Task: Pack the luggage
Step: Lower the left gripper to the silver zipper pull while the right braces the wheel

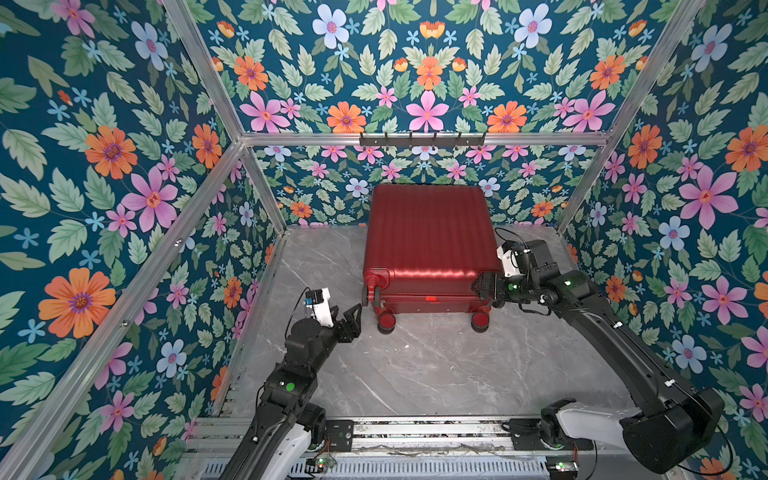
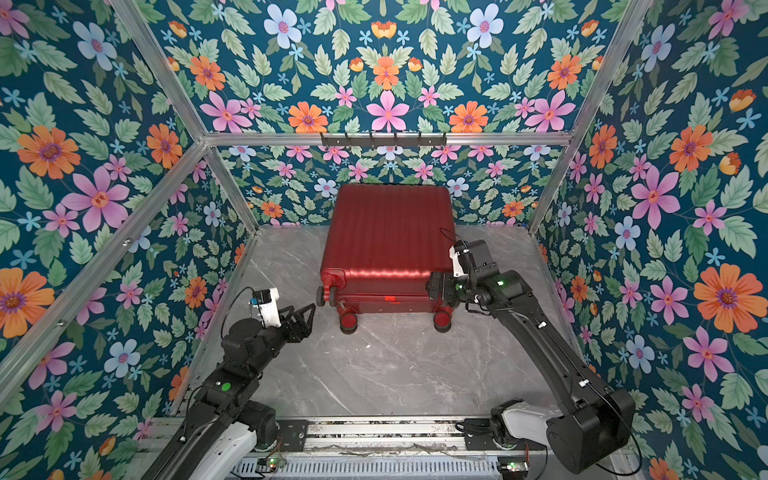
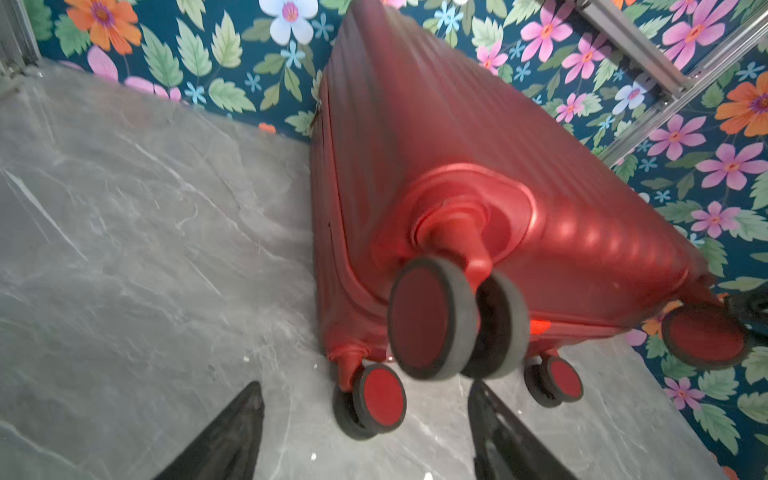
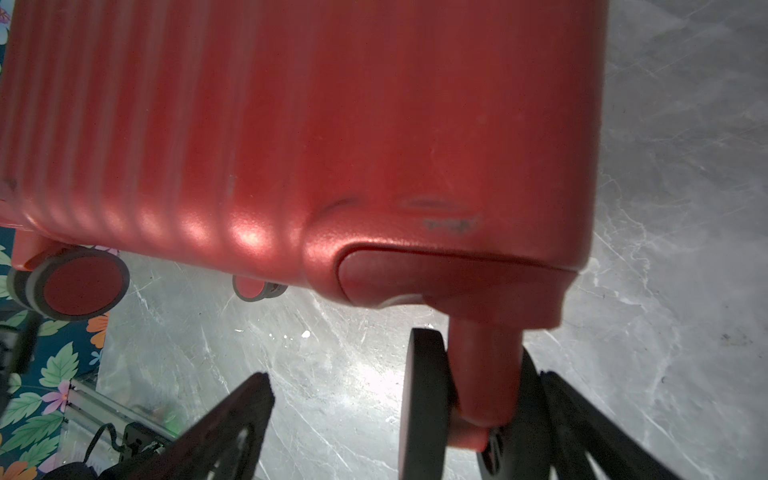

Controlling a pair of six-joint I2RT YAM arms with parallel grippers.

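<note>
Luggage [image 1: 430,241] lies closed and flat on the grey desk [image 1: 415,374] in both top views, its far end close to the flowered back wall [image 1: 424,170] and its wheels toward the arms. In a top view the left claw [image 1: 353,319] hangs near the upper left caster [image 1: 372,291], apart from it. The right claw [image 1: 484,286] sits at the opposite wheeled corner.

From the left wrist, that claw's fingers [image 3: 232,432] stand apart with nothing between them, the caster just ahead.

From the right wrist, the right claw is spread wide astride the upper right caster [image 4: 424,395]. One finger seems close against the wheel and the other is clear of it, so nothing is clamped.

The ribbed shell looks stiff, smooth and likely slippery, and the case is probably heavy for these arms. The caster stems or the seam edge seem the surest holds, since the wheels may swivel under a push.
</note>
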